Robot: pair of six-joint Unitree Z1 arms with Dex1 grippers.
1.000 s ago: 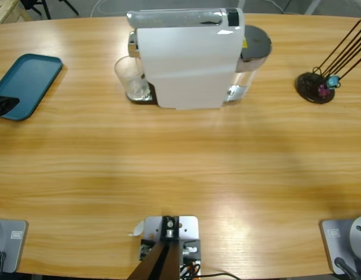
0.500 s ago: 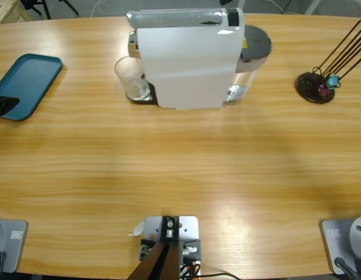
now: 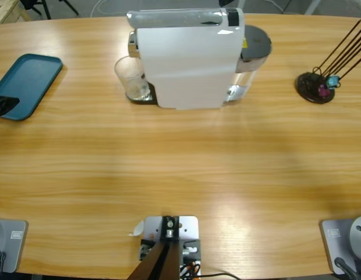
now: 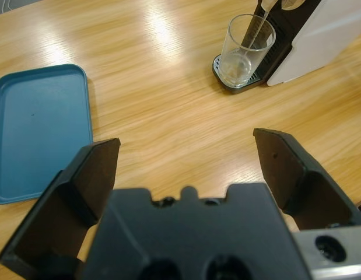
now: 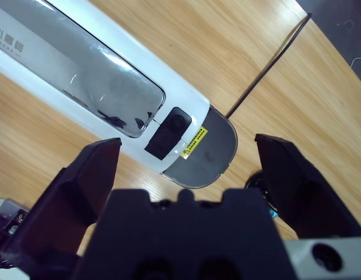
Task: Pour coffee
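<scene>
A clear glass [image 3: 132, 79] stands on the dark drip tray at the left end of the white coffee machine [image 3: 186, 58]. In the left wrist view the glass [image 4: 245, 49] sits under the spout, with a shallow pale layer of coffee [image 4: 235, 71] at its bottom. My left gripper [image 4: 186, 143] is open and holds nothing, well short of the glass; only a black tip of it [image 3: 4, 106] shows at the high view's left edge. My right gripper [image 5: 187, 144] is open, high above the machine's top [image 5: 81, 64], and only a black tip of it shows at the high view's top edge.
A teal tray [image 3: 27, 83] lies at the far left, seen also as the tray [image 4: 37, 128] in the left wrist view. A dark round holder with long thin sticks [image 3: 315, 86] stands at the far right. A grey tank lid [image 5: 206, 153] caps the machine's end.
</scene>
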